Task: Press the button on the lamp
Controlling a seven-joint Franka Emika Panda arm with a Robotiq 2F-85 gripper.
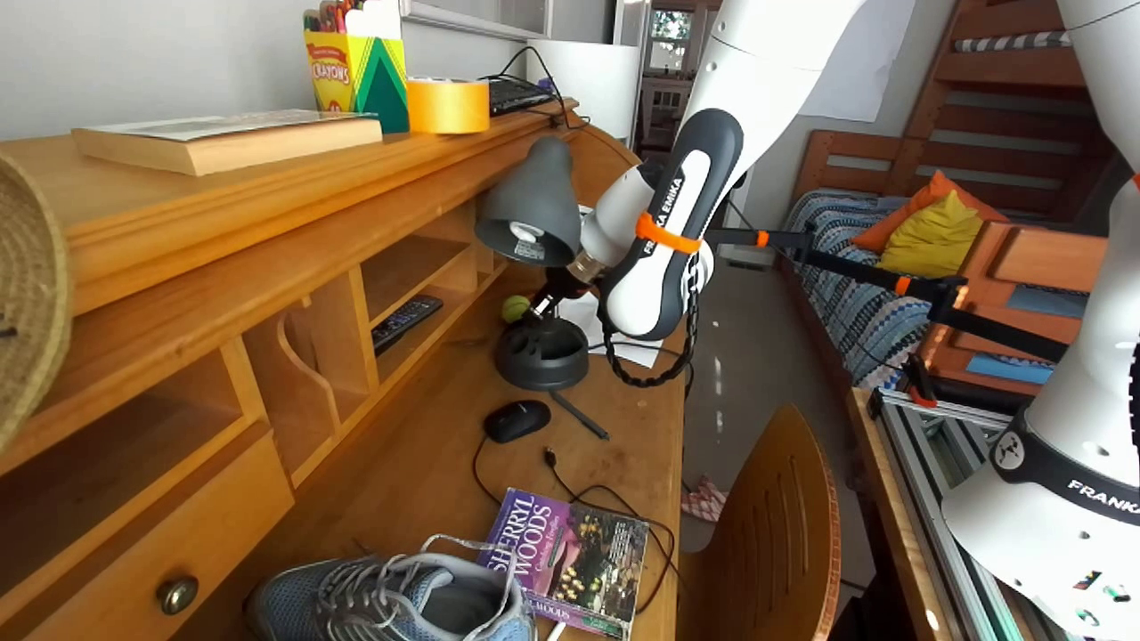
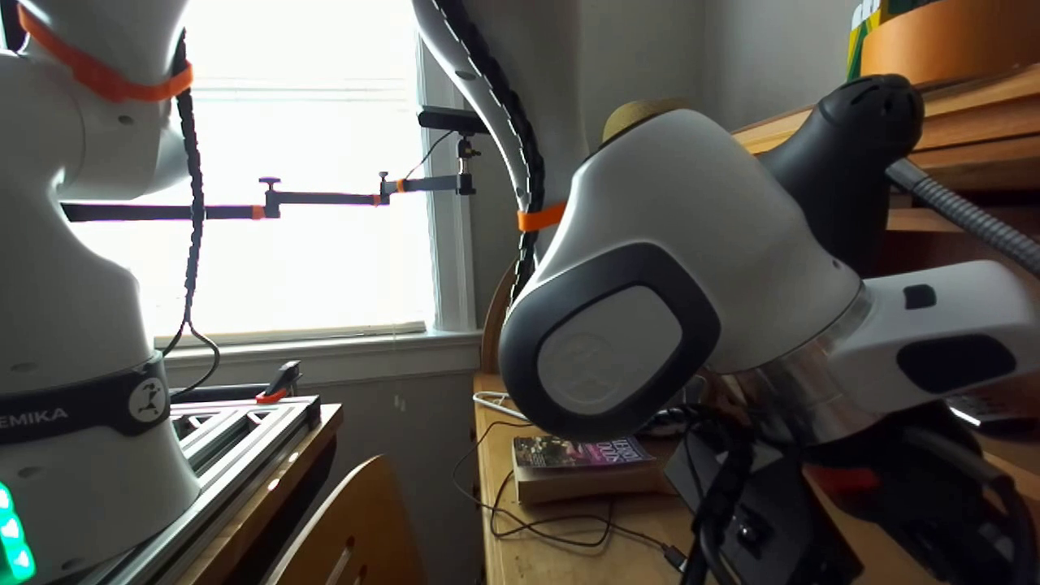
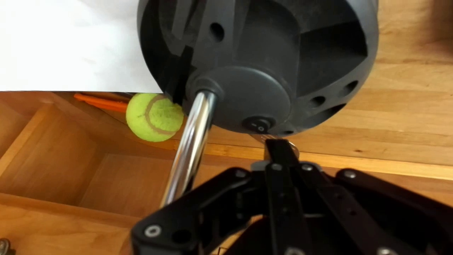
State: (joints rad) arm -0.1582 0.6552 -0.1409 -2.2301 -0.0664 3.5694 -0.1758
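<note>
On the wooden desktop (image 1: 641,436), the lamp (image 1: 534,200) stands beside the pigeonholes (image 1: 343,329); my fingers (image 3: 277,151), closed on nothing, hang near its button (image 3: 259,125), paired, I judge, for one firm poke.

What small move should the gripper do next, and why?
Perhaps nudge the closed gripper sideways to line up with the switch on the lamp: in the wrist view, the switch shows just beyond the gripper's end, slightly to one side.
</note>
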